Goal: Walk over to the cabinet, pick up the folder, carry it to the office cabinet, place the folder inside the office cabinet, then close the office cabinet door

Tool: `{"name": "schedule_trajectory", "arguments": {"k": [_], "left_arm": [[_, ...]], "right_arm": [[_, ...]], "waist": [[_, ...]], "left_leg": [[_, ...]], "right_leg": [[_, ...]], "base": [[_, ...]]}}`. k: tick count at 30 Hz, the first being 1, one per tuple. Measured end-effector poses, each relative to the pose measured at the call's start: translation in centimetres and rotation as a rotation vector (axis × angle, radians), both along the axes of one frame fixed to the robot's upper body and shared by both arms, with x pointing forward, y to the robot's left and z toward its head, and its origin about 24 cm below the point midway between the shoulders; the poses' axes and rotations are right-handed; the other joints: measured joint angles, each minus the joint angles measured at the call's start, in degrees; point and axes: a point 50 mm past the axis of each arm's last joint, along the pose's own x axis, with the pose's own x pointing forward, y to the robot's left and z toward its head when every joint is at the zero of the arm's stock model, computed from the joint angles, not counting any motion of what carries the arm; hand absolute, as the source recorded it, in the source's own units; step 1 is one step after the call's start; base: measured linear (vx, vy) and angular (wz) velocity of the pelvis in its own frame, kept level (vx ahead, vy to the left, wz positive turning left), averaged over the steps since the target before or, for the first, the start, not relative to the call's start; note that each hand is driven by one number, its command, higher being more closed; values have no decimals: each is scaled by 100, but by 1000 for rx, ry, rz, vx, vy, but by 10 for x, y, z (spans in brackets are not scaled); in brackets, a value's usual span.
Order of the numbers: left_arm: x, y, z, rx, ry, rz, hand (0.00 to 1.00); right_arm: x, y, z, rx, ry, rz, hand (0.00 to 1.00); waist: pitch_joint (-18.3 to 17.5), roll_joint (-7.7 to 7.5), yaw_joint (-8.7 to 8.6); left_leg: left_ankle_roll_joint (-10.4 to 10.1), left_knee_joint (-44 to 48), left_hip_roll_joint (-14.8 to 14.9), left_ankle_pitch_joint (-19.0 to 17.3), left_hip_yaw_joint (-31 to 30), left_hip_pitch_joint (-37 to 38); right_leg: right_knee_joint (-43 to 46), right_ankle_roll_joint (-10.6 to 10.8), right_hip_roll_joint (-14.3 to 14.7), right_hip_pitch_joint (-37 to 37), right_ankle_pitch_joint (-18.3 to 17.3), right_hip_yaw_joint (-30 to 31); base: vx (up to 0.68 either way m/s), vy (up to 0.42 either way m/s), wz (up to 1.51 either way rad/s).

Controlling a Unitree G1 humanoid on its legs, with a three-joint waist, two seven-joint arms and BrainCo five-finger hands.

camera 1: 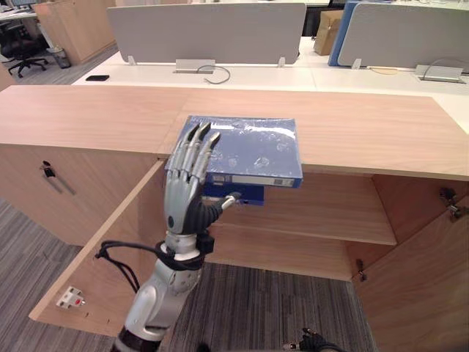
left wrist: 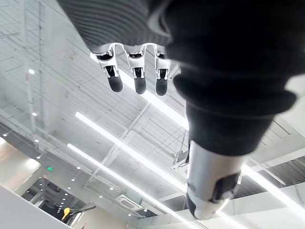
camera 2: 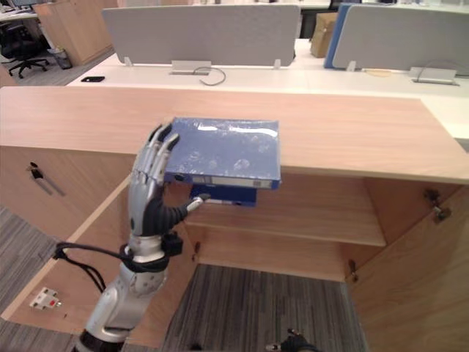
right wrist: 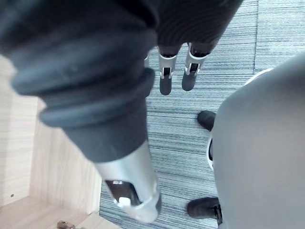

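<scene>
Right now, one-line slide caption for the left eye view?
Left hand, fingers straight, at the edge of the blue folder overhanging the open cabinet.

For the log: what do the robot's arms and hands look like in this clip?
Both arms are silver-grey and tubular. The left hand and right hand have slim silver fingers with dark tips, and a dark ribbed cover at the base of the thumb.

The folder (camera 1: 253, 147) had a glossy blue plastic cover that caught the light. The cabinet (camera 1: 366, 125) was matt, pale wood grain. The carpet (camera 1: 256, 308) looked grey and rough. The left hand (camera 1: 182, 202) showed smooth silver fingers (camera 1: 192, 158).
</scene>
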Motion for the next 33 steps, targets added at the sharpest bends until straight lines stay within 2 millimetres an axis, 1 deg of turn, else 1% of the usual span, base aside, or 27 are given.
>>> {"name": "schedule_trajectory", "arguments": {"k": [5, 7, 11, 16, 19, 23, 26, 29, 33], "left_arm": [[10, -4, -1, 78, -13, 17, 0], [14, -4, -1, 111, -21, 27, 0], [22, -6, 0, 134, -21, 39, 0], [32, -7, -8, 204, 15, 50, 0], [34, -5, -9, 225, 25, 55, 0], [47, 5, -27, 317, 108, 94, 0], [49, 7, -32, 335, 135, 105, 0], [55, 12, -41, 367, 181, 132, 0], [64, 25, -51, 423, 237, 190, 0]], "right_arm": [[0, 0, 0, 3, -2, -8, 0], [1, 0, 0, 3, -6, -9, 0], [0, -2, 0, 7, -9, -43, 0], [-3, 1, 0, 16, -7, -48, 0], [-2, 1, 0, 18, -13, -51, 0], [0, 3, 0, 32, -23, -78, 0], [0, 3, 0, 35, -22, -77, 0], [2, 2, 1, 35, -31, -79, 0], [8, 2, 3, 38, -59, -75, 0]], "waist": [[-10, 1, -25], [-12, -3, -60], [-22, -14, -74], [-111, -94, -108], [-110, -98, -137], [-102, -107, -219], [-94, -115, -233], [-90, -121, -251], [-74, -140, -293]], "left_leg": [[-23, -19, 40, 18, 48, 11], [-30, -20, 58, 25, 68, 12], [-39, -20, 76, 34, 80, 8], [-55, -8, 111, 43, 99, -1], [-60, -23, 102, 45, 104, 17], [-80, -30, 97, 36, 124, 109], [-89, -31, 113, 31, 128, 106], [-106, -31, 118, 19, 134, 107], [-124, -30, 117, 1, 170, 109]], "right_leg": [[-17, -40, 42, -22, 28, 77], [-23, -53, 61, -32, 37, 100], [-43, -71, 83, -37, 51, 113], [-98, -89, 132, -32, 64, 123], [-149, -123, 152, -5, 89, 122], [-429, -151, 223, 145, 218, 124], [-445, -151, 237, 133, 218, 124], [-457, -148, 240, 131, 217, 126], [-457, -145, 236, 120, 217, 141]], "base": [[-39, -7, -7], [-38, -7, -6], [-26, -6, -2], [0, 0, 0], [-14, -1, -1], [-52, -4, -3], [-48, 4, -3], [-12, 4, 0], [-2, 15, -3]]}}
